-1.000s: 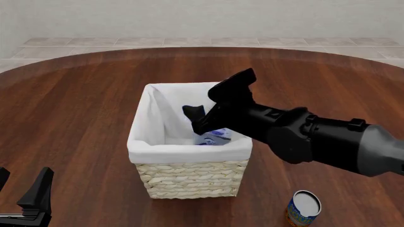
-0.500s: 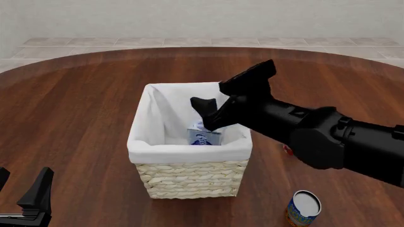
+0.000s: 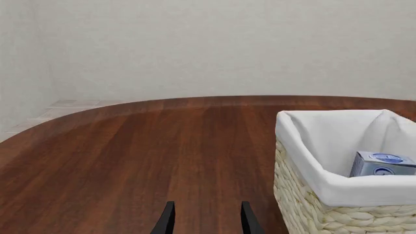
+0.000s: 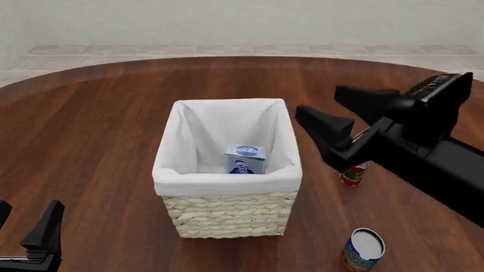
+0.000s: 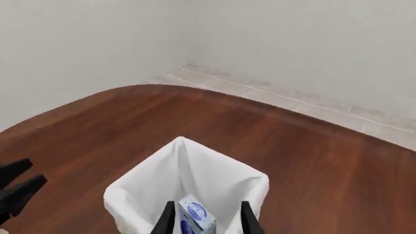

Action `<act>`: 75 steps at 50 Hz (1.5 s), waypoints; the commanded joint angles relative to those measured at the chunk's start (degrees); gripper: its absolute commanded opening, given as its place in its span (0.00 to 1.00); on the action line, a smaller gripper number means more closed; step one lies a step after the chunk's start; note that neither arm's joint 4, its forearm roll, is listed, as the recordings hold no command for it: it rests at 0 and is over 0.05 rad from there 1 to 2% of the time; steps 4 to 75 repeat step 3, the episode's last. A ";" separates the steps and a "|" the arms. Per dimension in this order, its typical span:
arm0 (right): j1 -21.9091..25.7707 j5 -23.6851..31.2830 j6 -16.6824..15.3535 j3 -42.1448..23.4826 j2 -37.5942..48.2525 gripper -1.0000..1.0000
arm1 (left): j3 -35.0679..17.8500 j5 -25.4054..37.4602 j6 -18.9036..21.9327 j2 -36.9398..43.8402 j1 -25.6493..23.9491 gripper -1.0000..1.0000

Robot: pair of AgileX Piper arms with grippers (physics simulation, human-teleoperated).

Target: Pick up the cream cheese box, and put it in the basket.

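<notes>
The cream cheese box [image 4: 244, 159] stands on end inside the basket [image 4: 226, 184], against its near wall. It also shows in the left wrist view [image 3: 382, 164] and the right wrist view [image 5: 197, 214]. The basket shows there too, in the left wrist view [image 3: 312, 161] and the right wrist view [image 5: 149, 190]. My right gripper [image 4: 336, 110] is open and empty, raised above the table to the right of the basket. My left gripper [image 4: 26, 226] is open and empty at the near left corner, far from the basket.
A red-green can [image 4: 352, 173] stands right of the basket, partly hidden by my right arm. A blue-yellow can [image 4: 363, 249] stands at the near right. The round wooden table [image 4: 90, 130] stretches around the basket.
My right gripper has let go of the cream cheese box, risen out of the basket and pulled back to the right. The box now rests upright in the basket. The left arm is still.
</notes>
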 commanded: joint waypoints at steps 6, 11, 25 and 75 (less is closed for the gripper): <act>-4.88 2.39 10.37 14.26 -22.35 1.00 | 0.00 0.00 0.00 0.00 0.00 1.00; -4.88 2.39 10.37 14.26 -22.35 1.00 | 0.00 0.00 0.00 0.00 0.00 1.00; -4.88 2.39 10.37 14.26 -22.35 1.00 | 0.00 0.00 0.00 0.00 0.00 1.00; -4.88 2.39 10.37 14.26 -22.35 1.00 | 0.00 0.00 0.00 0.00 0.00 1.00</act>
